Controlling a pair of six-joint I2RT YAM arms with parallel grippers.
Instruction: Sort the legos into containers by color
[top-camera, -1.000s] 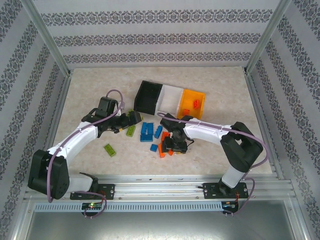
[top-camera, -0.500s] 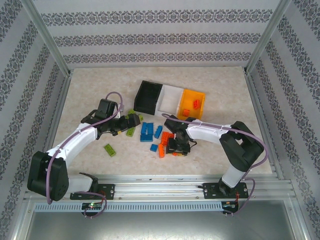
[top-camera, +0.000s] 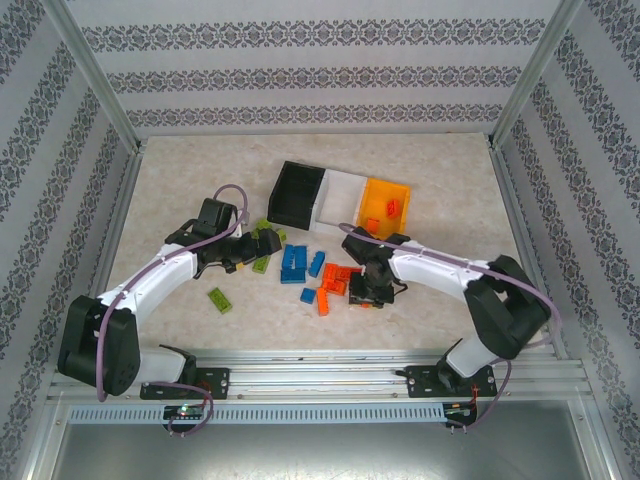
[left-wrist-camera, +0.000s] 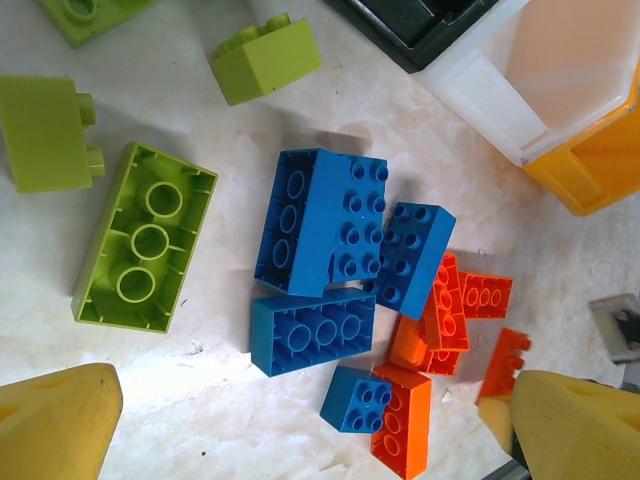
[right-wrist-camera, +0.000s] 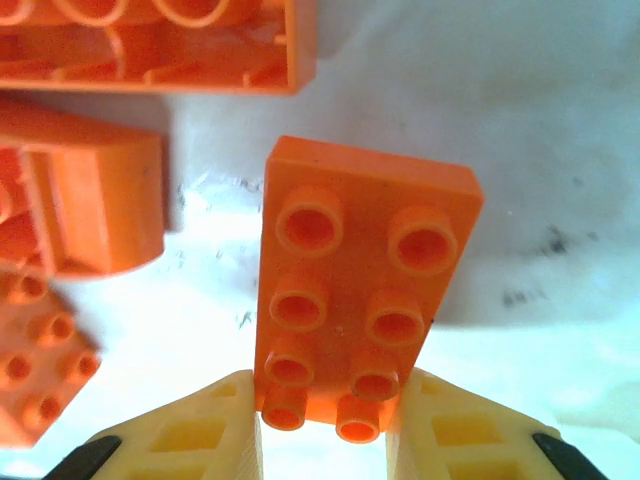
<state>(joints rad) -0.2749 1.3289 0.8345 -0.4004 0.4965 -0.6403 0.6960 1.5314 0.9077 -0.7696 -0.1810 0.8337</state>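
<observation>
- Since the earlier overhead frames, the right arm has swung to the right. Its elbow sits nearer the table's (top-camera: 180, 180) right edge, and the right gripper (top-camera: 366, 291) has come off the orange cluster (top-camera: 335, 280), uncovering more of it. The left arm is almost unchanged.
- Right gripper: in its wrist view the fingers (right-wrist-camera: 205, 425) press on both long sides of an orange brick (right-wrist-camera: 365, 270), which is studs up and taken at its near end. I judge this a firm pinch. I cannot tell whether the brick is clear of the table.
- Location: the brick is at the right fringe of the loose pile, near the orange-yellow bin (top-camera: 386, 181), which already holds orange pieces. In my judgement, gripping it by the end leaves most of its length free to go down into that bin.
- Left gripper (top-camera: 266, 243): it hangs over the pile's left side with its fingers (left-wrist-camera: 55, 420) wide apart and nothing between them. It appears placed to choose among the blue bricks (left-wrist-camera: 320, 220) and green bricks (left-wrist-camera: 145, 235).
- Views compared: the overhead view gives the row of bins, with the black bin (top-camera: 297, 195) and white bin (top-camera: 345, 190) beside the orange-yellow one, but the wrist covers the right grasp there. The left wrist view adds which bricks lie hollow side up.
</observation>
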